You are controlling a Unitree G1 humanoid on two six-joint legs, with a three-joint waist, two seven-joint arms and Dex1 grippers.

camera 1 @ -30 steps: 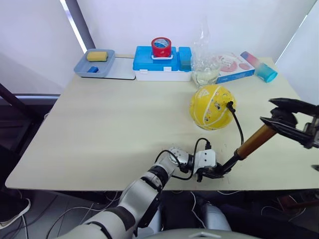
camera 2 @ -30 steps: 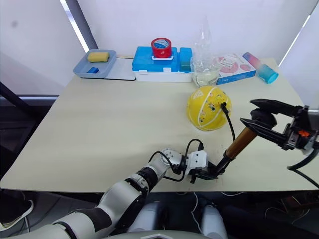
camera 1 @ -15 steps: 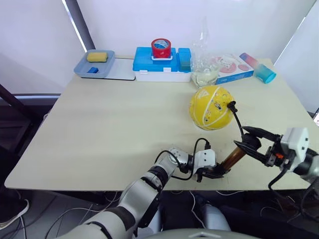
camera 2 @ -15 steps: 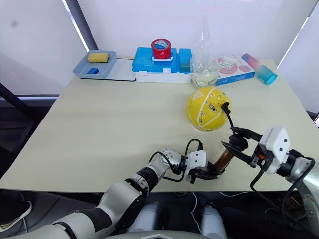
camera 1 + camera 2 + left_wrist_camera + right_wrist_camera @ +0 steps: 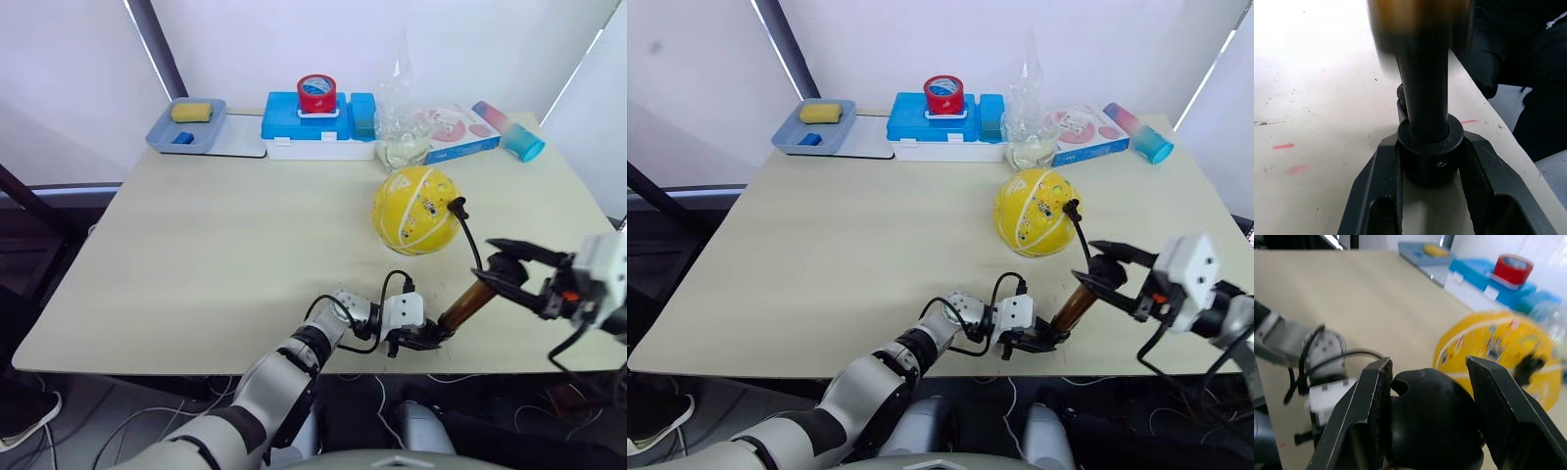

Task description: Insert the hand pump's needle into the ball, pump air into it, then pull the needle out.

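The yellow ball [image 5: 413, 210] rests on the right half of the table. The needle's black fitting [image 5: 454, 206] sits against the ball's right side, and the pin itself is hidden. A thin black hose [image 5: 473, 247] curves down from the fitting to the hand pump [image 5: 464, 306], which leans tilted near the table's front edge. My left gripper [image 5: 423, 339] is shut on the pump's black base [image 5: 1430, 159], one finger on each side. My right gripper [image 5: 495, 264] is shut on the black handle [image 5: 1432, 423] at the pump's upper end.
Along the back edge stand a grey-blue tray [image 5: 162, 134] with a yellow block, a blue box [image 5: 279, 122] carrying a red tape roll [image 5: 316, 93], a clear plastic bag [image 5: 402, 122], a pink box [image 5: 460, 132] and a blue tumbler [image 5: 514, 134]. The table's front edge [image 5: 294, 370] runs just below the pump.
My right gripper pushed the pump handle down toward the left gripper, then lifted it a little. The left gripper and the ball have stayed put.
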